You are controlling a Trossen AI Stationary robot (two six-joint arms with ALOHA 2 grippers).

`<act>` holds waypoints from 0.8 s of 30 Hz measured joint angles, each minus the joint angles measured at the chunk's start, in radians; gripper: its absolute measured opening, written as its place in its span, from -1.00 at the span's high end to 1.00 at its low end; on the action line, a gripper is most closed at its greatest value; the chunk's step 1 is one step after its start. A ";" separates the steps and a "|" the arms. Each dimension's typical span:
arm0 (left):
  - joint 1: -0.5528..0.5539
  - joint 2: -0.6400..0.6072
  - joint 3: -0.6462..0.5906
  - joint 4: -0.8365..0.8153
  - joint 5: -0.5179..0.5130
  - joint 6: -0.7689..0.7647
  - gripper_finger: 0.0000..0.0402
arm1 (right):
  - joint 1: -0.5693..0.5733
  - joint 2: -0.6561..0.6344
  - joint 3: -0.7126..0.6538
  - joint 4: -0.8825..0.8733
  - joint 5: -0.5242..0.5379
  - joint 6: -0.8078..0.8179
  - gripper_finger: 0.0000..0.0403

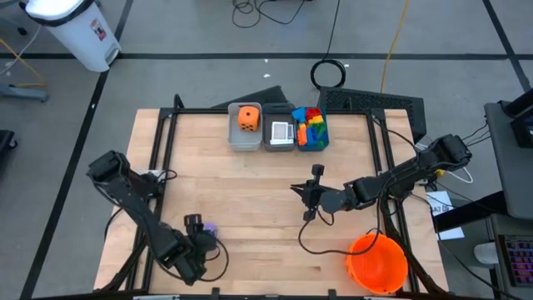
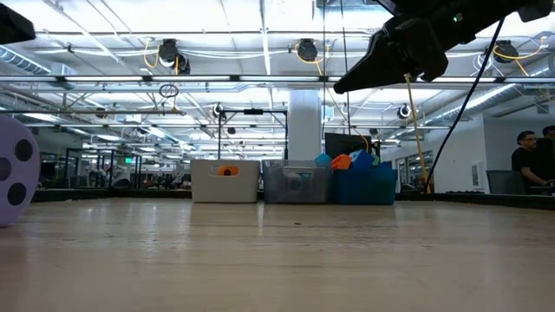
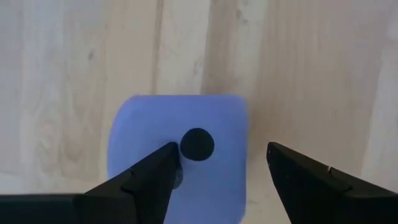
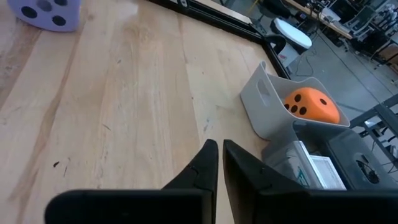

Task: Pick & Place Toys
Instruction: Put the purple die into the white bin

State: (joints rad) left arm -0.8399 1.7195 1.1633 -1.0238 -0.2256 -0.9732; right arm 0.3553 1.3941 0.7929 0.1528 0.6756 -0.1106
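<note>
The purple die [image 3: 180,155] lay on the wooden table [image 1: 266,200] near its front left corner, and the left gripper [image 3: 217,165] stood right above it with its jaws apart, the left one over its top and the right one off its right side. It looked soft and light, so a hold across two flat opposite faces seemed best, without much squeezing. The right gripper [image 4: 221,163] hung over the middle of the table with its jaws together, holding nothing.

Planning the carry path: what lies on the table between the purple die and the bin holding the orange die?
Only bare wood between the purple die and the grey bin, as the right wrist view shows.
</note>
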 joint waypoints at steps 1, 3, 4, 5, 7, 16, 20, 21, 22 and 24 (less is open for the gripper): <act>0.004 0.000 0.000 -0.013 -0.010 0.002 -0.28 | 0.000 0.000 0.000 0.000 0.000 0.005 0.91; 0.012 0.003 -0.001 -0.045 -0.065 0.002 -0.26 | 0.000 0.000 0.000 0.000 0.000 0.015 0.91; 0.015 0.005 -0.007 -0.071 -0.109 0.001 -0.25 | 0.000 0.000 0.000 0.000 0.000 0.017 0.91; 0.017 0.008 -0.009 -0.079 -0.141 -0.001 -0.24 | 0.000 0.000 0.000 0.000 0.000 0.017 0.91; 0.023 0.009 -0.009 -0.089 -0.197 0.018 -0.23 | 0.000 0.000 0.000 0.000 0.000 0.017 0.91; 0.071 0.010 -0.011 -0.123 -0.222 0.066 -0.25 | 0.000 0.000 0.000 0.000 -0.001 0.016 0.91; 0.090 0.009 -0.011 -0.147 -0.190 0.056 -0.18 | 0.000 0.000 0.000 0.000 -0.001 0.020 0.91; 0.093 0.009 -0.010 -0.149 -0.177 0.053 -0.13 | 0.000 0.000 0.000 0.000 -0.001 0.020 0.91; 0.096 0.008 -0.010 -0.150 -0.163 0.047 -0.07 | 0.000 0.000 0.000 0.000 -0.001 0.019 0.91; 0.101 0.007 -0.009 -0.149 -0.142 0.039 0.07 | 0.000 0.000 0.000 0.000 -0.001 0.019 0.91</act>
State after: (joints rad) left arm -0.7393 1.7267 1.1541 -1.1732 -0.3673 -0.9346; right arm 0.3553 1.3941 0.7929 0.1524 0.6746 -0.0911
